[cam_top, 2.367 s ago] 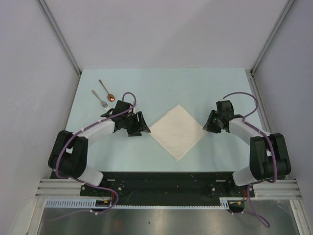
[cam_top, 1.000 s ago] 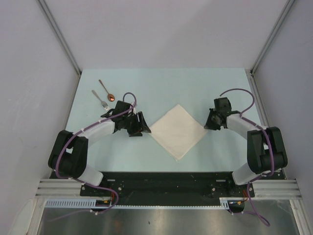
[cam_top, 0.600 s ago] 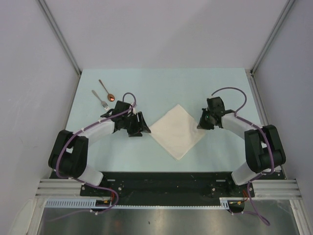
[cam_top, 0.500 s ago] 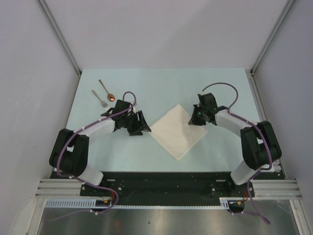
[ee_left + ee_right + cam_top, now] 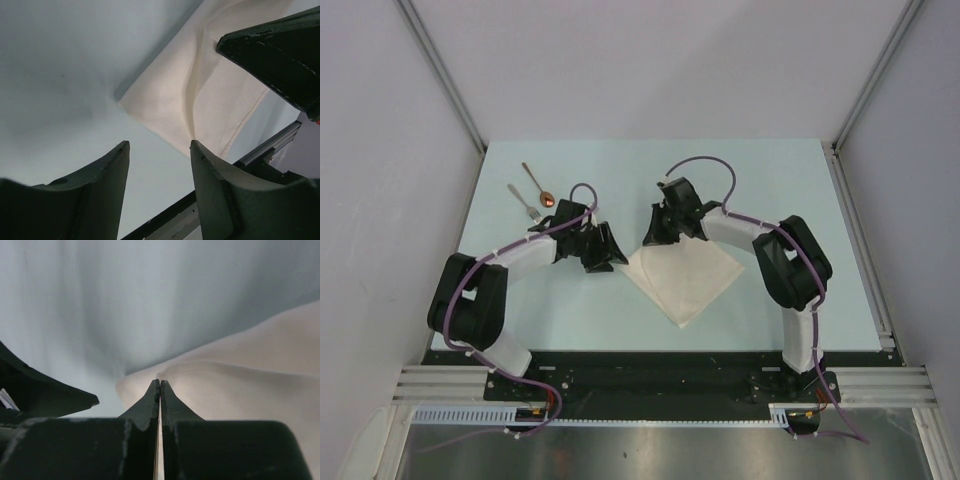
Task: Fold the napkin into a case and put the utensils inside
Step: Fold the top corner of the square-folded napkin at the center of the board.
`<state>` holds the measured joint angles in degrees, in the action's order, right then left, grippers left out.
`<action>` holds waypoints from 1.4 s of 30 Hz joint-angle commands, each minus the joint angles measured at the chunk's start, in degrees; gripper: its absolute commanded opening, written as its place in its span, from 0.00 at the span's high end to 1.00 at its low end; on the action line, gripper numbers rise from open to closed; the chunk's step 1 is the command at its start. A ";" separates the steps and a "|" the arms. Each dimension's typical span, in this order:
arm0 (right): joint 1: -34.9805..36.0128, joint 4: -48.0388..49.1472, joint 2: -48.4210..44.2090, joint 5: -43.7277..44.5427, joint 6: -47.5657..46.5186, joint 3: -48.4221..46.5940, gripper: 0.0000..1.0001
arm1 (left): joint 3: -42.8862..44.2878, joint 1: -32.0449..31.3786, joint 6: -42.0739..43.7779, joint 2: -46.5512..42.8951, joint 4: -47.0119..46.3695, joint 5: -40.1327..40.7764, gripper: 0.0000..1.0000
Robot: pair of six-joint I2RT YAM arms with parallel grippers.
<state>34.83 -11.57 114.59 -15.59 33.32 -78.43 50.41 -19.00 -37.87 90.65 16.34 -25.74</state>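
Top view: bright, even, diffuse light; desk [image 5: 770,170] pale and matte; faint soft shadows under the arms [image 5: 520,262]. Sharp throughout.
Left wrist view: dimmer; grey shadow pools on the desk beside the napkin [image 5: 200,100] corner; left tool [image 5: 159,146] dark, slightly soft at close range.
Right wrist view: vertical streaked blur across the desk; napkin soft, unfocused; right tool [image 5: 159,384] nearly black, detail lost.

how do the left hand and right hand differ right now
The left hand is open; the right hand is shut. The left hand holds nothing, beside a corner of the napkin; the right hand pinches a raised fold of it. Both are black and two-fingered.
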 commanded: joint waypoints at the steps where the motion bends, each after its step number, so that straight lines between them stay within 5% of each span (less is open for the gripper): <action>1: 0.85 2.43 0.73 -2.68 1.66 -2.78 1.00 | 1.62 1.16 -1.33 0.75 -1.75 0.86 0.44; 24: 2.35 2.26 -0.06 -8.23 -0.71 2.14 0.97 | 3.37 1.78 -1.95 3.39 -3.77 -4.06 0.45; 32: 0.59 3.39 -4.45 -11.56 0.69 5.74 0.61 | 5.75 1.60 -2.30 4.80 -3.86 -5.72 0.45; 42: -3.27 4.53 -20.53 -12.88 1.21 20.06 0.55 | 13.83 -2.87 2.80 9.46 3.61 0.59 0.44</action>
<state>32.60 -9.91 100.86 -26.89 33.93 -62.35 61.12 -19.92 -37.71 99.79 17.50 -28.08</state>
